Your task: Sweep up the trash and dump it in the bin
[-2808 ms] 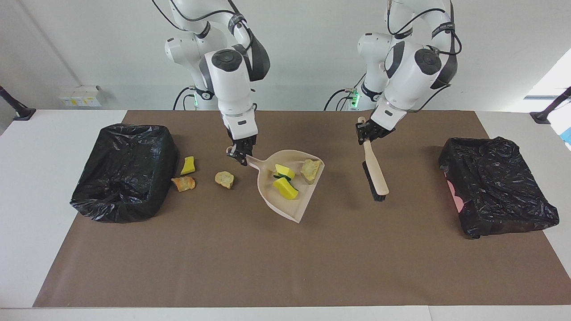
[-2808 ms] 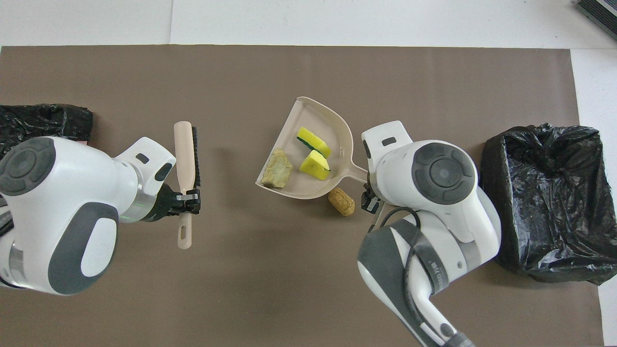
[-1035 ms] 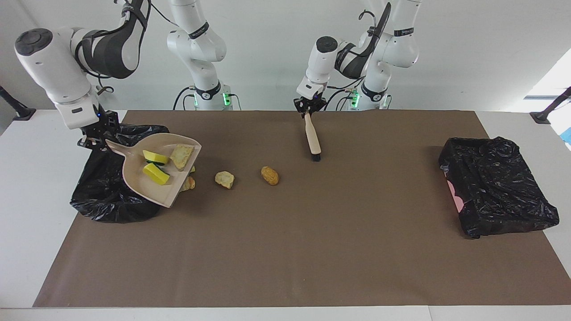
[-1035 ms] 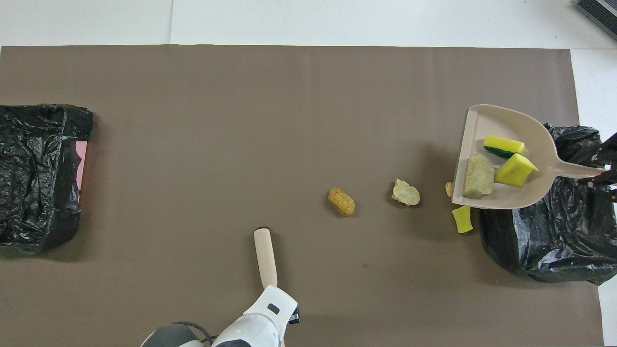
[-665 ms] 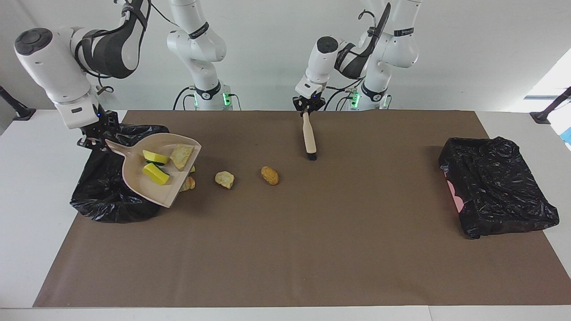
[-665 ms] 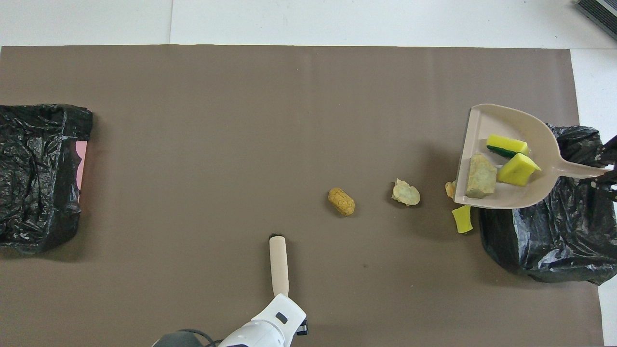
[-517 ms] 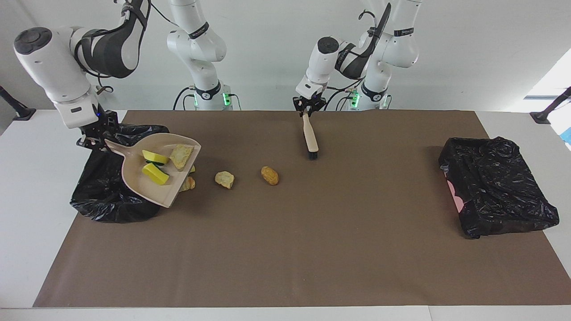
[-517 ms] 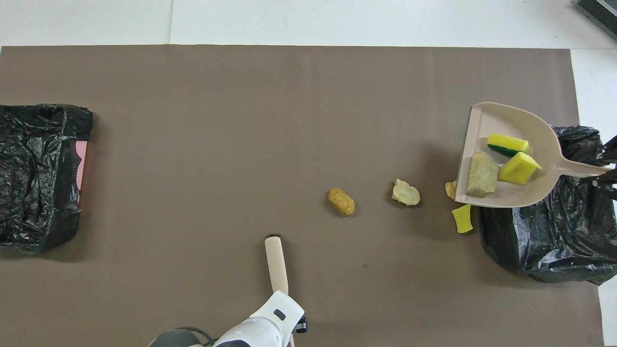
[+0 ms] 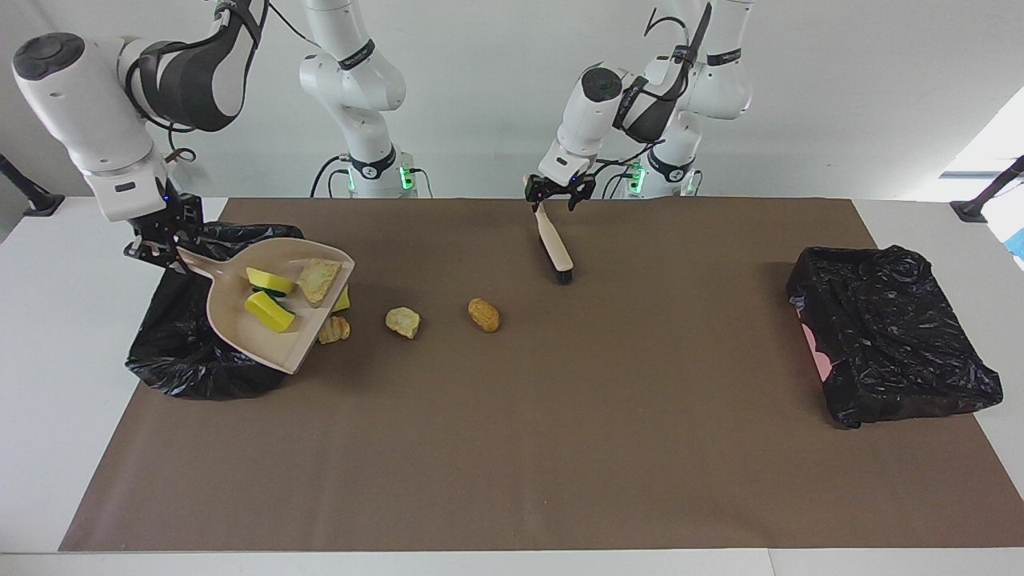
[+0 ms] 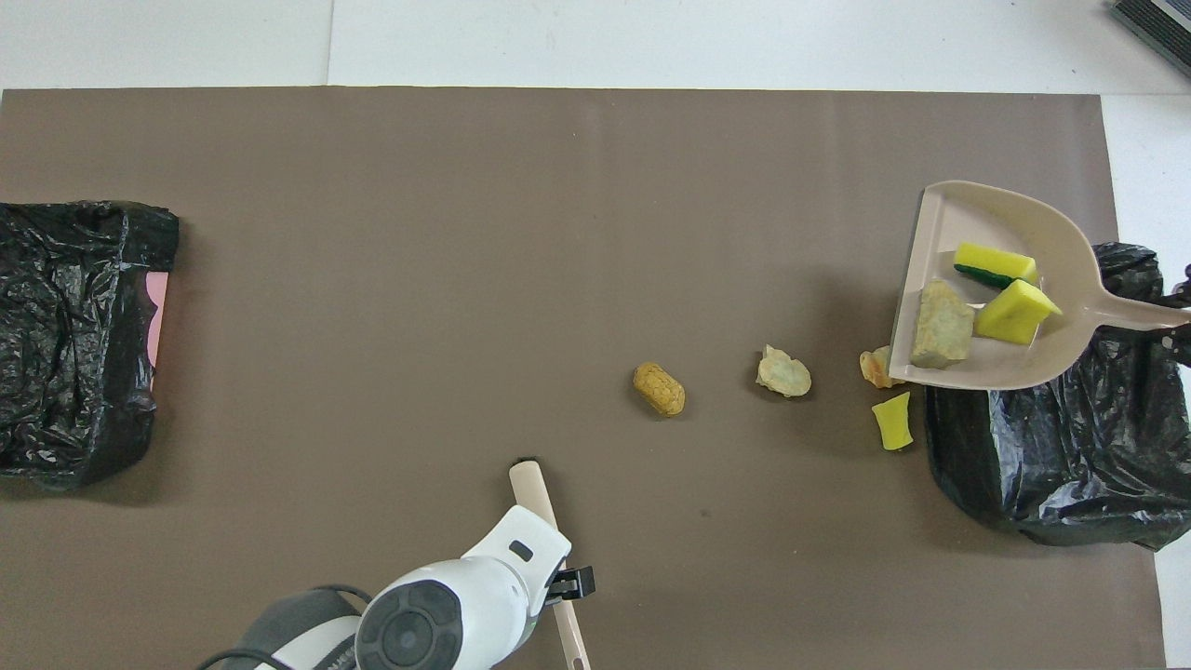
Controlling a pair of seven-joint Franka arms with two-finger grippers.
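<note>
My right gripper (image 9: 158,248) is shut on the handle of the beige dustpan (image 9: 240,324), held tilted over the edge of the black-bagged bin (image 9: 188,356) at the right arm's end. The dustpan (image 10: 977,219) carries three pieces of trash: two yellow chunks (image 10: 996,262) and a tan piece (image 10: 942,326). Four pieces lie on the mat beside the bin (image 10: 1070,465): a yellow chunk (image 10: 893,421), an orange piece (image 10: 875,366), a pale lump (image 10: 783,372) and a tan lump (image 10: 659,389). My left gripper (image 9: 558,194) is open at the brush (image 9: 554,244), bristles down, mid-table near the robots.
A second black-bagged bin (image 9: 888,336) sits at the left arm's end of the table and also shows in the overhead view (image 10: 65,335). A brown mat (image 9: 512,448) covers the table.
The right arm carried the loaded dustpan from mid-table to the bin, then lifted it a little more over it. The left arm pulled the brush back toward the robots and turned its wrist.
</note>
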